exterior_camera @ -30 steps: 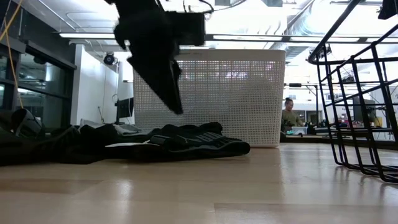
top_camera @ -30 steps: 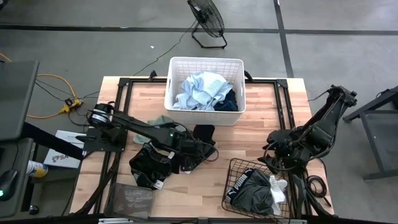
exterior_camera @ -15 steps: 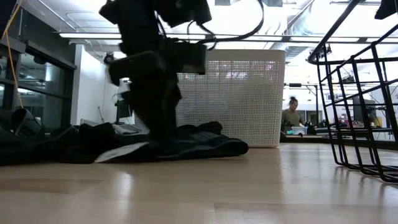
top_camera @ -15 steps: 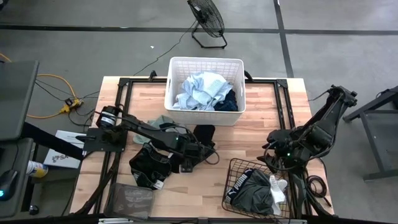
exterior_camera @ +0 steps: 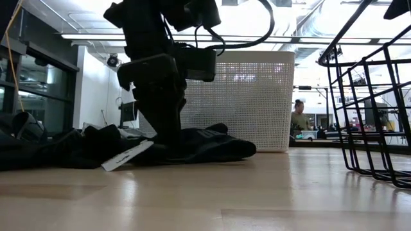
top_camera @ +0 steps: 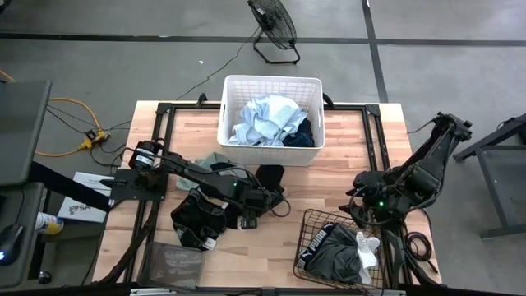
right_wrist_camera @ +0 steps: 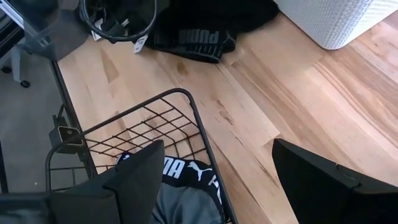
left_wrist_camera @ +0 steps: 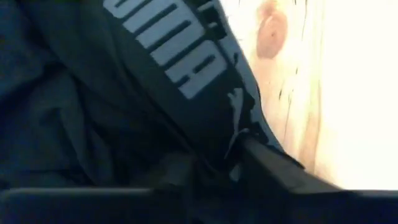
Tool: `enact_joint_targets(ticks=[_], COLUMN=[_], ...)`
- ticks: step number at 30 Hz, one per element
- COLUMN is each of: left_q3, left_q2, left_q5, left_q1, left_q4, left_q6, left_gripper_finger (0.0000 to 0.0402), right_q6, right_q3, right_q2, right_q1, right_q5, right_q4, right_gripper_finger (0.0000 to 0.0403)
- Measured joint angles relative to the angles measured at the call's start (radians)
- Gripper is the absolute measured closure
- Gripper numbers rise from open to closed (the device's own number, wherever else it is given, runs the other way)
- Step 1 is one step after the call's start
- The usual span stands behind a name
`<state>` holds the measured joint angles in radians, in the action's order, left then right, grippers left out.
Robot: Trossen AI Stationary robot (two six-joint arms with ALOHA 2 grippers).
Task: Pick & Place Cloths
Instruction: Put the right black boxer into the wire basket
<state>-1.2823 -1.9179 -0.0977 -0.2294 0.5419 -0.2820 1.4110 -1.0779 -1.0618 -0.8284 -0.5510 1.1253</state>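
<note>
A black cloth with a PUMA waistband point(left_wrist_camera: 168, 56) lies on the table in front of the white laundry basket point(top_camera: 223, 115). My left gripper point(top_camera: 249, 215) is down on it and shut on it, also seen in the low view point(exterior_camera: 166, 138). More dark cloths point(top_camera: 197, 220) and a sage green one point(top_camera: 215, 160) lie to its left. Light blue cloths point(top_camera: 267, 119) and a navy one point(top_camera: 302, 131) fill the white basket. My right gripper point(right_wrist_camera: 214, 180) hangs open over the far rim of the black wire basket point(top_camera: 316, 222), touching nothing. My left gripper comes from above, pointing down, onto the black cloth beside its lettered waistband point(left_wrist_camera: 236, 124). Cloth is bunched between the fingers point(left_wrist_camera: 273, 171); how many layers I cannot tell. The rest of the cloth point(exterior_camera: 212, 149) lies slack on the table.
The wire basket holds a grey-black PUMA cloth point(top_camera: 333, 256) and a white one point(top_camera: 367, 247). Another black cloth point(top_camera: 269, 174) lies against the white basket's front. A grey flat object point(top_camera: 177, 263) sits at the near left edge. Bare wood point(top_camera: 329, 181) lies between the baskets.
My left gripper has come down from above the table onto the black cloth. Around it the cloth has bunched up, and its white tag has tipped up at one end. My right gripper has kept still.
</note>
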Motion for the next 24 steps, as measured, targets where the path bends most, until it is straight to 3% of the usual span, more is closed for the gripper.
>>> enact_joint_targets(ticks=[2,4,13,24], left_q3=[0.000,0.000,-0.074,-0.434], left_q2=[0.000,0.005,0.078,0.120], left_q5=[0.032,0.066,0.146,0.122], left_q1=[0.000,0.001,0.000,0.000], left_q4=[0.000,-0.001,0.036,0.219], left_q6=[-0.012,-0.021,-0.038,0.134], left_gripper_finger=[0.0363,0.0385,0.0394,0.0396], right_q6=[-0.001,-0.001,-0.001,-0.047], right_q3=[0.000,0.000,0.000,0.000], right_q2=[0.000,0.000,0.000,0.000], right_q1=[0.001,0.000,0.000,0.000], right_q5=[-0.001,-0.001,-0.002,-0.060], right_q4=[0.000,0.000,0.000,-0.020], right_gripper_finger=[0.0113,0.0113,0.0113,0.0113])
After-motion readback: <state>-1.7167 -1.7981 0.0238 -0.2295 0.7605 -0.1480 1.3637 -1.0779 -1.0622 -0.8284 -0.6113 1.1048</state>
